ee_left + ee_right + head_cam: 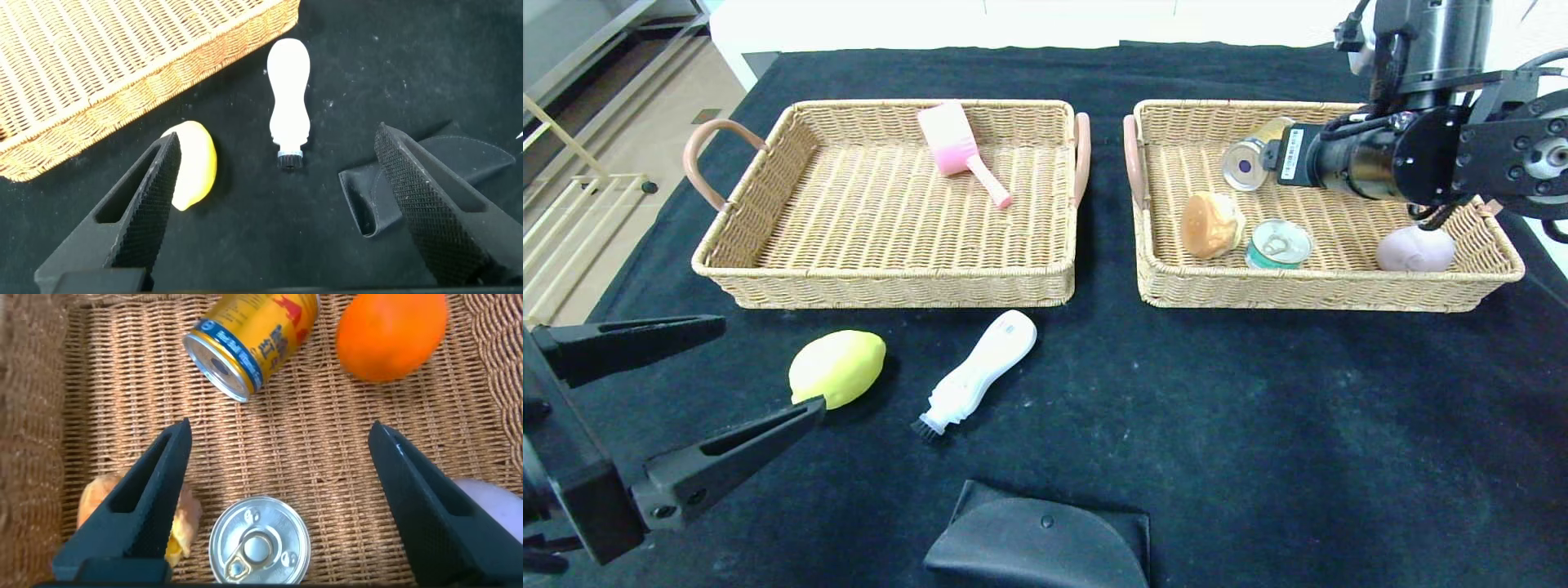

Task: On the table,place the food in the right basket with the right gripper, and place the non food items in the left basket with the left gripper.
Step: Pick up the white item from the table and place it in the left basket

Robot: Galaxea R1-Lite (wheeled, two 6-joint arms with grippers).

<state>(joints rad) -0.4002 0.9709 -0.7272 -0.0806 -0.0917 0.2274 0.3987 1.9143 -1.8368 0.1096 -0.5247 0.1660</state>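
Wicker right basket (1327, 286) holds bun (1211, 224), tin (1278, 243) and can (1250, 160); right gripper (278, 506) hangs above, jaws apart and empty. Lemon (837, 367), brush (976, 371) and pouch (1037, 547) remain near the table's (1298, 441) front edge, by the spread, empty left gripper (760, 376).

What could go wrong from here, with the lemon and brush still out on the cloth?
1. The open left gripper hangs to the left of the lemon and the white brush; one finger overlaps the lemon and could nudge or grab it.
2. The open right gripper sits low over the right basket, above the green tin; withdrawing could bump the gold can.
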